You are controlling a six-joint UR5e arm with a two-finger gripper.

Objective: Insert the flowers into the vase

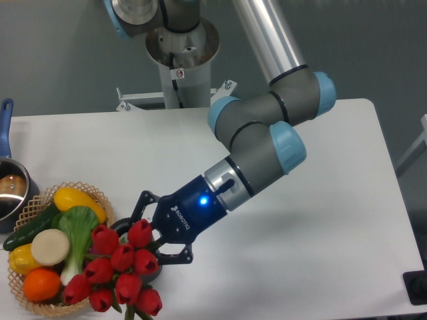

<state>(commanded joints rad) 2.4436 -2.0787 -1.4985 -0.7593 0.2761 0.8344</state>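
flowers over the vase – basket holds vegetables.

Bunch of red tulip flowers covers the dark grey vase; only its rim peeks out behind.

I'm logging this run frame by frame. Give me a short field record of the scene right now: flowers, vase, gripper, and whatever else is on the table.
flowers: bunch of red tulips, over the vase, near the table's front edge
vase: dark rim just visible behind the tulip heads; body hidden
gripper: at the bunch; the jaws' hold on the stems is hidden
insertion: cannot tell whether the stems are in the mouth
basket: wicker, holding vegetables and fruit, left of the bunch
pot: steel, blue handle, at the left edge
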